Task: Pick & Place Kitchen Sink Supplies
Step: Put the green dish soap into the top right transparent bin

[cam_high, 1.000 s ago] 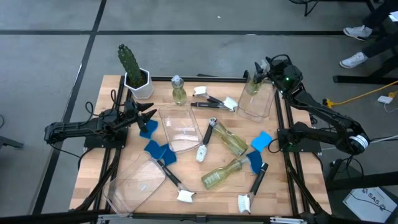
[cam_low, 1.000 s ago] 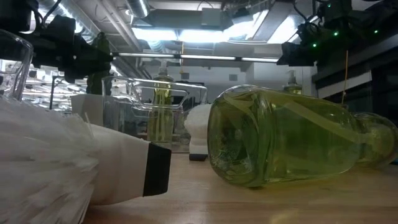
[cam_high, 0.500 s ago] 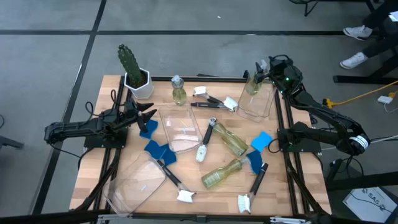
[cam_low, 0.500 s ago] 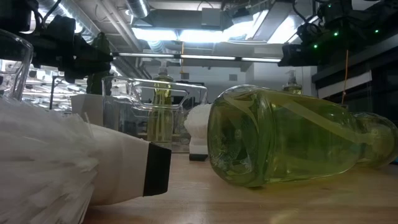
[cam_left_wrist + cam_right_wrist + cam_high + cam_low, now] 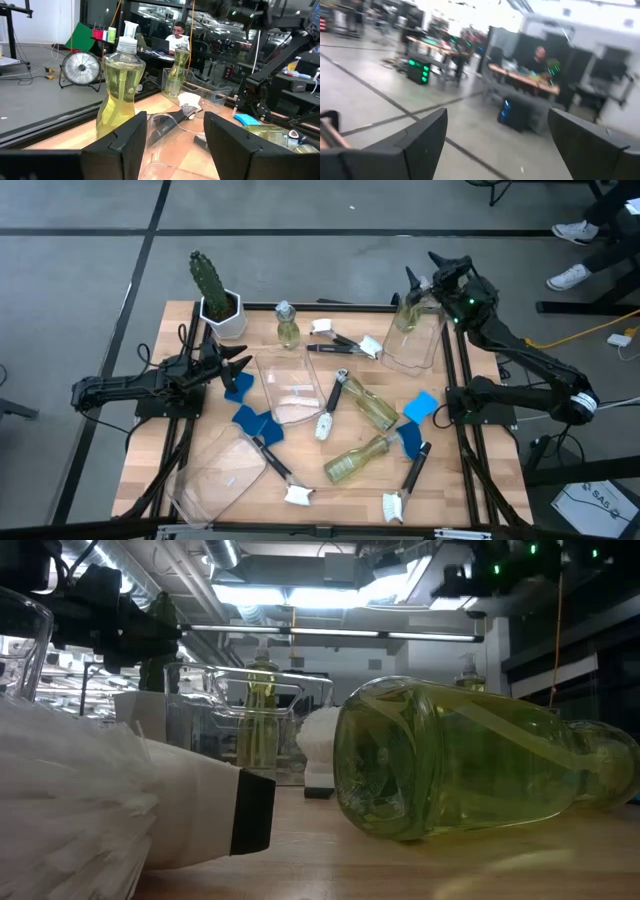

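Note:
Clear pump bottles of yellowish soap: one upright (image 5: 287, 327) near the far edge, one upright inside the far-right bin (image 5: 405, 317), and two lying on their sides (image 5: 368, 405) (image 5: 360, 458). Blue sponges (image 5: 237, 387) (image 5: 252, 423) (image 5: 421, 406) lie flat. Black-handled brushes (image 5: 333, 405) (image 5: 275, 467) (image 5: 410, 480) lie among them. My left gripper (image 5: 243, 366) is open and hovers at the left edge above a sponge. It points at the upright bottle (image 5: 120, 90). My right gripper (image 5: 420, 270) is open and raised above the far-right bin, with nothing between its fingers (image 5: 420, 140).
Three clear bins: one at the centre (image 5: 290, 385), one tipped at the near-left corner (image 5: 220, 470), one at the far right (image 5: 418, 345). A potted cactus (image 5: 212, 290) stands at the far-left corner. Bare wood shows along the near edge (image 5: 340, 500). A person sits in the room behind (image 5: 176, 31).
My right gripper has risen from just above the soap bottle in the far-right bin, moved toward the far edge and tipped upward. The bottle stays upright in the bin.

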`<action>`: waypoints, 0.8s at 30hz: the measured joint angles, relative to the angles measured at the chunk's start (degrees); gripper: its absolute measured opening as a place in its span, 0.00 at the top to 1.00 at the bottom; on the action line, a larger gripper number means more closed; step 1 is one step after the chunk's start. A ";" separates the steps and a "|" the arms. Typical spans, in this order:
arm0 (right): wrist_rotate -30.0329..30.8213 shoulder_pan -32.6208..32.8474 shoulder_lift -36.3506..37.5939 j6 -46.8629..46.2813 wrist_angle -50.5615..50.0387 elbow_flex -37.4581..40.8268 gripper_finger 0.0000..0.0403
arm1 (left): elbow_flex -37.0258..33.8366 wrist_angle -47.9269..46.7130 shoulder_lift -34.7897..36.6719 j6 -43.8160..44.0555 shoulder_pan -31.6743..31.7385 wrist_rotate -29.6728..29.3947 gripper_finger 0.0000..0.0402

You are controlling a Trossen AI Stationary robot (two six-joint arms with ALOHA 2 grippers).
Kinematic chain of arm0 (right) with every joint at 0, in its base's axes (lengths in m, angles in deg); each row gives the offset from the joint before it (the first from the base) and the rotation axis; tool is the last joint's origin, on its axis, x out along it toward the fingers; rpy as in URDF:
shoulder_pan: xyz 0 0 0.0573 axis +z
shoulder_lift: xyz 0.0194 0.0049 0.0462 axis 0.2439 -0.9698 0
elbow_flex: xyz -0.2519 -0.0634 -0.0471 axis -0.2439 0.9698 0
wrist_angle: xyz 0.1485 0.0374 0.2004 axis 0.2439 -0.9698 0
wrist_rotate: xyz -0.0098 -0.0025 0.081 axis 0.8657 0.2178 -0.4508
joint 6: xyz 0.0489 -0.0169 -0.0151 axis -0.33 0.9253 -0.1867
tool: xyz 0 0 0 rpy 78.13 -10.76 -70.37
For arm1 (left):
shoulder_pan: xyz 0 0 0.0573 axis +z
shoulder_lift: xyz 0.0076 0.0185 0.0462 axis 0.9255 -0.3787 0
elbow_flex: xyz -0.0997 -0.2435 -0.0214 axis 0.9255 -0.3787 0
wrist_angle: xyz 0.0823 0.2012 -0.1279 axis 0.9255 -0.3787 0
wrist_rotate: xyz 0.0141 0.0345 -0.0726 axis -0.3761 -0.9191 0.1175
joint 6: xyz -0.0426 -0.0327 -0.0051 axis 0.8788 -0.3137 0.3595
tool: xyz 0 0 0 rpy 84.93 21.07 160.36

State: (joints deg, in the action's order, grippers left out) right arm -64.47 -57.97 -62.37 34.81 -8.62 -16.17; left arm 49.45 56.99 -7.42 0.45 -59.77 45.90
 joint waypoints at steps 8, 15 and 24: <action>-0.04 12.52 -1.13 0.57 -7.63 -10.76 0.16 | 0.00 0.00 0.00 -0.02 0.00 0.00 0.52; -0.17 23.12 -4.64 -1.12 -7.77 -13.31 0.16 | -0.02 0.00 0.00 -0.02 0.00 0.00 0.53; 0.69 36.35 -14.05 -0.91 0.88 -13.31 0.16 | -0.02 0.00 0.00 -0.02 0.00 0.00 0.53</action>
State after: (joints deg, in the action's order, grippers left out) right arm -63.78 -21.62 -76.42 33.90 -7.73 -29.48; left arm 49.43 56.99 -7.41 0.43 -59.78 45.90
